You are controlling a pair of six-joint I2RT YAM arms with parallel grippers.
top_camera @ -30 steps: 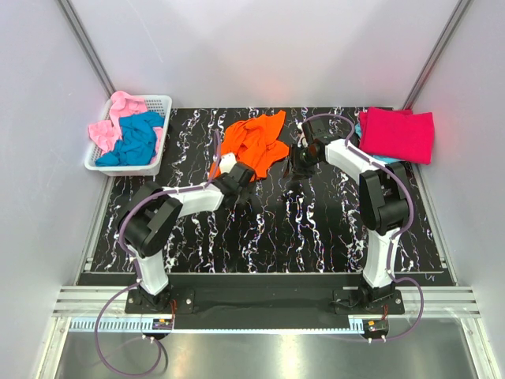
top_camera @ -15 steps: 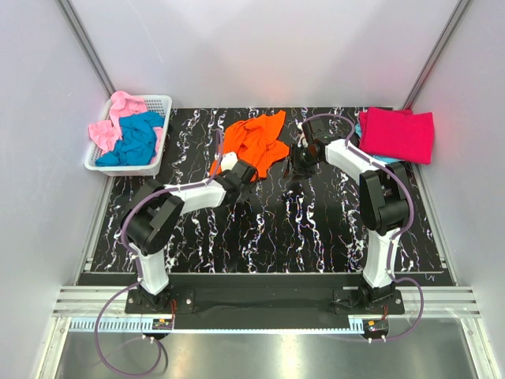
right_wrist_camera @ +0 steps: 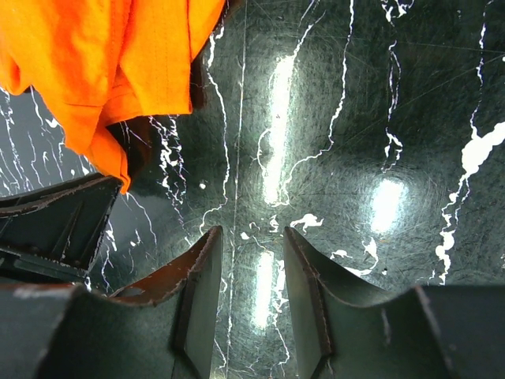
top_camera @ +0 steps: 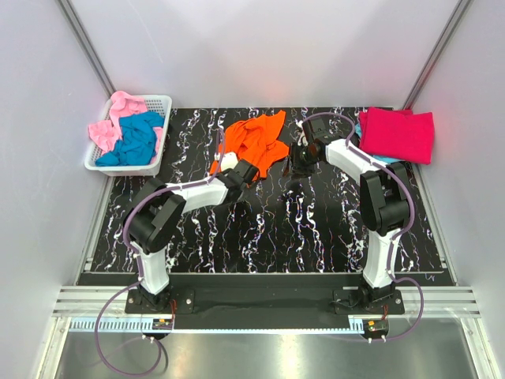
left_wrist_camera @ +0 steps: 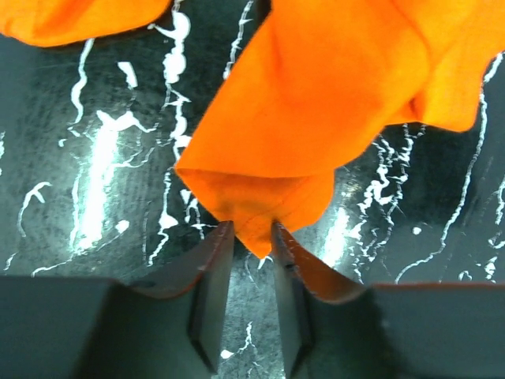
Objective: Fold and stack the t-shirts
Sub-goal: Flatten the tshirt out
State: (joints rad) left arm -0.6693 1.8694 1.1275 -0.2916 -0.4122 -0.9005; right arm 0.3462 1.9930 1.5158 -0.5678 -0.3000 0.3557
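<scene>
Movement over the last second is mostly the left arm's. The left gripper [left_wrist_camera: 252, 237] has slid forward to the near edge of the orange t-shirt [top_camera: 256, 142], and its jaws have narrowed around a pointed corner of the cloth. A gap is still visible between them, so the corner sits between the fingertips without being pinched yet.

The right gripper [right_wrist_camera: 251, 237] has stayed where it was. It hangs released just beside the shirt's right edge, with nothing but bare black marbled table [top_camera: 260, 229] between its jaws.

The shirt itself has not moved. It is still crumpled and unfolded, with the white lattice basket [top_camera: 160, 100] well to its left and the folded crimson-pink t-shirt [top_camera: 398, 134] well to its right.

This looks like the start of spreading the shirt out, so folding has not begun. The left jaws need to finish closing on that corner before any pull.
</scene>
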